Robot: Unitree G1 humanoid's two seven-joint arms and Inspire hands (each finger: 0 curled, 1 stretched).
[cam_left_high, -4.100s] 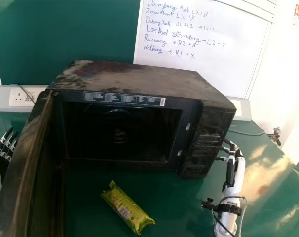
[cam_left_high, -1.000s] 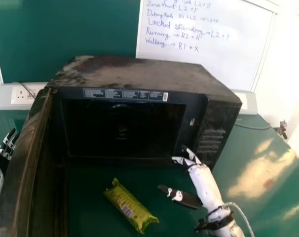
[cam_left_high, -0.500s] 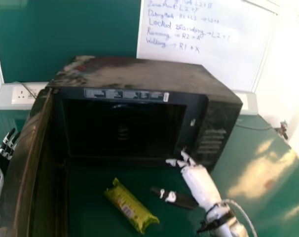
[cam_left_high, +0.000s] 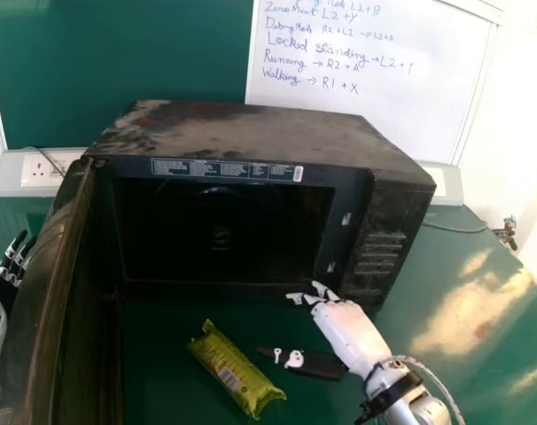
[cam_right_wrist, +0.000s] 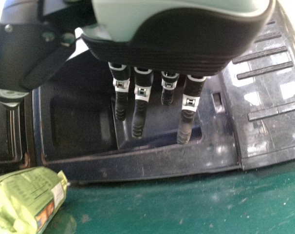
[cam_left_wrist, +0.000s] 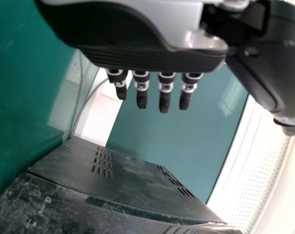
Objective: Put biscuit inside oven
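So the head view looks out from up on the robot, forward and down — far enough back to take in the oven's body (cam_left_high: pixel 268 137), plenty of green table (cam_left_high: pixel 463 310) and the whiteboard (cam_left_high: pixel 446 115) behind. The left wrist view sits right up against the left hand (cam_left_high: pixel 3 288), facing past its fingers to a vented casing (cam_left_wrist: pixel 123 170) — the oven's outside, I think, but I can't swear which face. The right wrist view hugs the right hand (cam_left_high: pixel 344 329), peering past its fingers at the oven's open front, really close. That front and the biscuit pack (cam_left_high: pixel 237 372) are in the head view too.
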